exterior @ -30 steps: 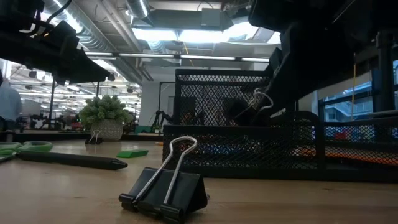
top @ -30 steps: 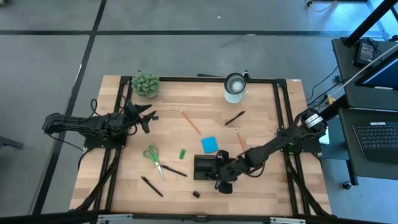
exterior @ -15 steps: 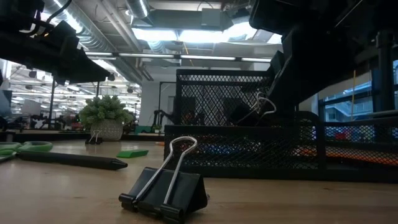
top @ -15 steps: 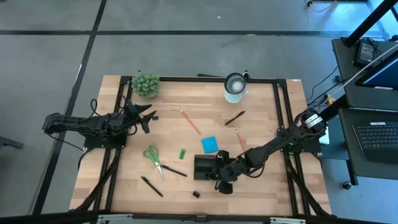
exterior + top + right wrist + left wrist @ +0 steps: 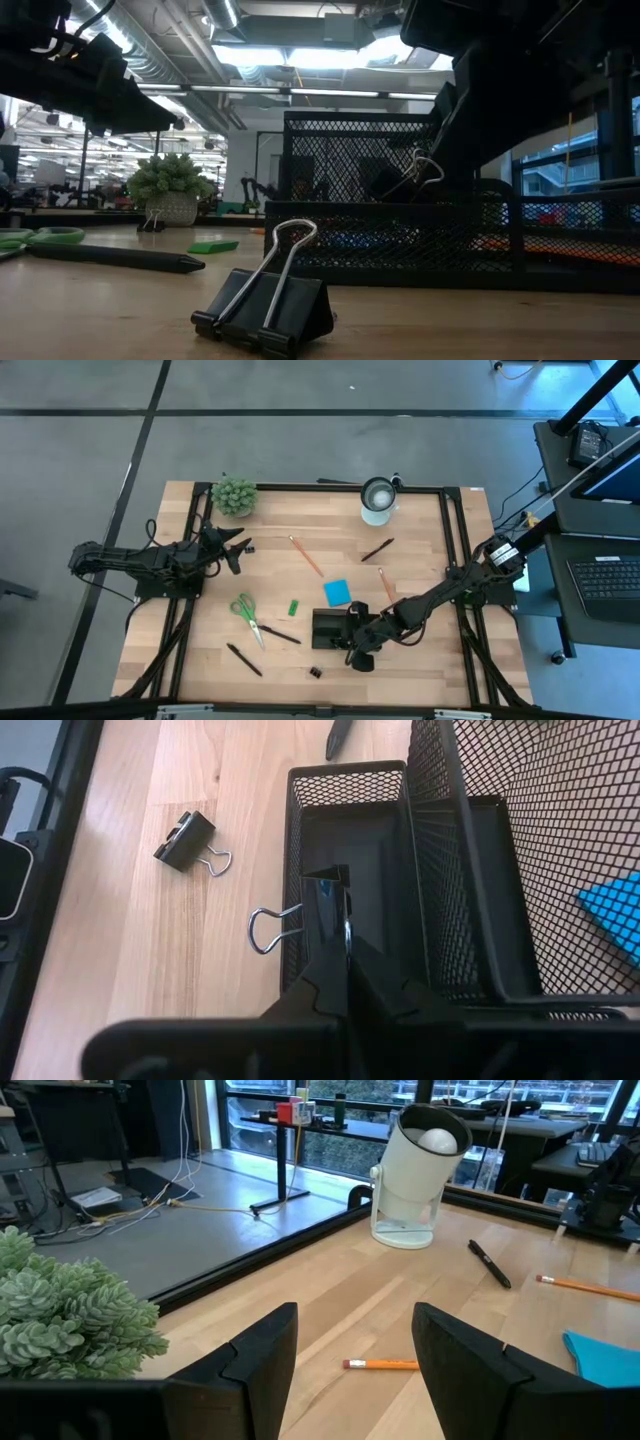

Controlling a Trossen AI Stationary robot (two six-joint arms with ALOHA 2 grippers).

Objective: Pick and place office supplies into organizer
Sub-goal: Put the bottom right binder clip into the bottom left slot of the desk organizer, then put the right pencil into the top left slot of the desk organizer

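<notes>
Right gripper, fingers clamped on binder clip, is hanging over organizer compartment; early release risks clip catching on mesh rim, dropping outside onto worktop.

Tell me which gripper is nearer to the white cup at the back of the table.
The left. The left gripper waits open at the table's left side, across from the white cup; the right gripper is at the organizer near the front edge, farther away.

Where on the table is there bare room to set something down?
Free: the wood between the plant ball and white cup, and the corner beyond the pen. Crowded: around the organizer, where the right gripper, blue pad and scissors sit close.
</notes>
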